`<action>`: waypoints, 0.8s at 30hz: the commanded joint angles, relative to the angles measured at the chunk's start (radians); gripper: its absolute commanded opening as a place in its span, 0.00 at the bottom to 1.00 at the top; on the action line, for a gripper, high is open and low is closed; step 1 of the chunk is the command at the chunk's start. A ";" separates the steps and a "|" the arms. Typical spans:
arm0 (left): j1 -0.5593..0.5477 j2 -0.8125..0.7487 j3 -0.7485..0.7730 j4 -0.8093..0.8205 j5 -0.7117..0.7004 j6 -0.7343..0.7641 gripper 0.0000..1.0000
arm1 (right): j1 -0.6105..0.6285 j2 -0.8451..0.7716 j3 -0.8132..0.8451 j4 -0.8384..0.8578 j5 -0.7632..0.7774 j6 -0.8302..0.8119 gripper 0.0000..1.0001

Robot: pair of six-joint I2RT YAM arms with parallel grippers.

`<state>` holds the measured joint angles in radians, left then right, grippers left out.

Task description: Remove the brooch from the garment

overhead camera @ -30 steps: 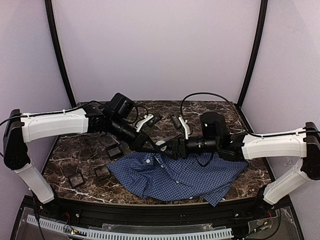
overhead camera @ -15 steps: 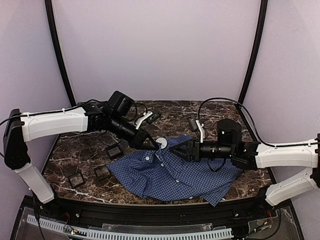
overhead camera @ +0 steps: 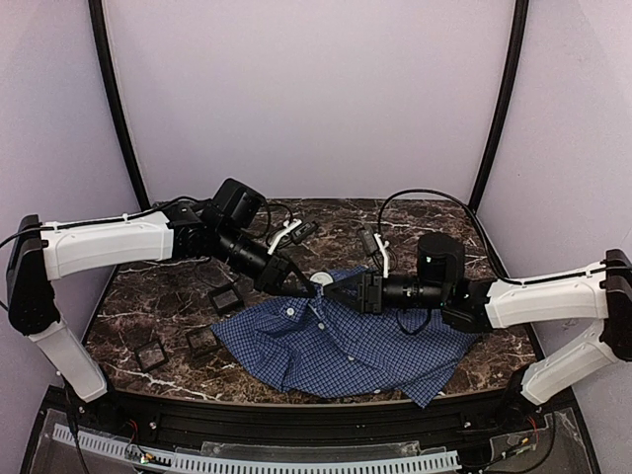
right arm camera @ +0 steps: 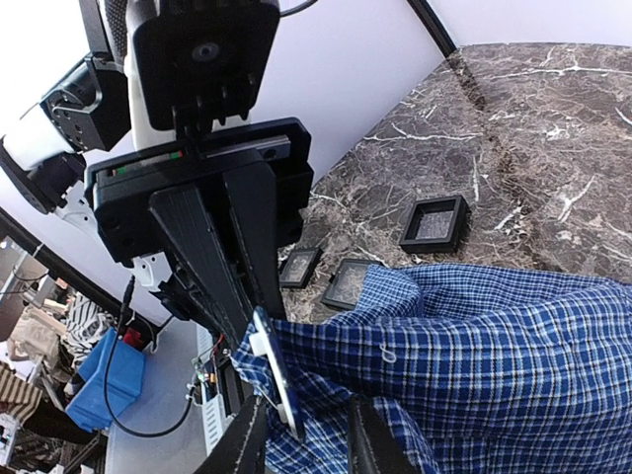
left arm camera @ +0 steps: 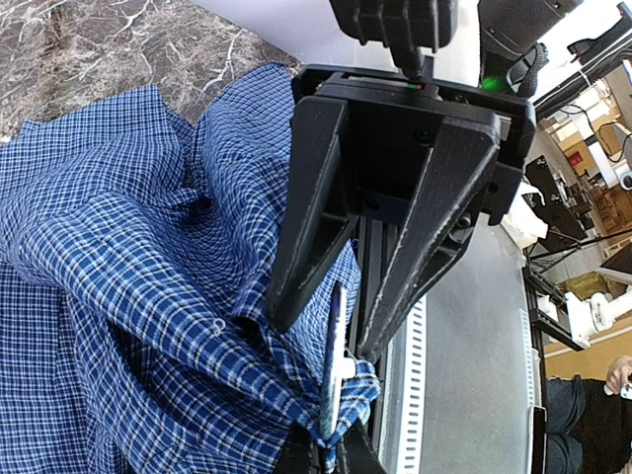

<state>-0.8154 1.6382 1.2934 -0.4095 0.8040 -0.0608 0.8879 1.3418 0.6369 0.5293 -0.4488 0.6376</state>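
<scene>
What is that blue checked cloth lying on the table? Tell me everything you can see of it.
The blue-and-white small-check shirt looks like soft woven cloth with small white buttons. It lies crumpled on the dark marble table. Its far edge rises into a fold, pinched by the left gripper. A thin round brooch sits on that fold, seen edge-on, between the open fingers of the right gripper.

Brooch (left arm camera: 334, 357) edge-on between right hand (left arm camera: 326, 334) fingertips; face, pin hidden. Left hand (left arm camera: 326, 462) cut off at bottom edge, fingertips buried in garment (left arm camera: 118, 247) fold; grip unclear. From above, brooch too small to read.
</scene>
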 commanded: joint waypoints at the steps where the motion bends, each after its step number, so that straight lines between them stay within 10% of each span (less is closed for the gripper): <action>1: 0.002 -0.022 -0.006 0.023 0.031 -0.001 0.01 | -0.004 0.018 0.026 0.089 -0.023 0.009 0.25; 10: 0.002 -0.022 -0.002 0.019 -0.005 -0.004 0.01 | -0.004 0.027 0.030 0.087 -0.027 0.006 0.00; 24: 0.015 -0.049 -0.010 0.037 -0.133 -0.035 0.05 | -0.005 -0.084 -0.069 -0.025 0.043 0.010 0.00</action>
<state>-0.8227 1.6379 1.2934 -0.3832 0.7540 -0.0872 0.8883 1.3136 0.6147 0.5678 -0.4480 0.6331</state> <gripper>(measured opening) 0.052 0.017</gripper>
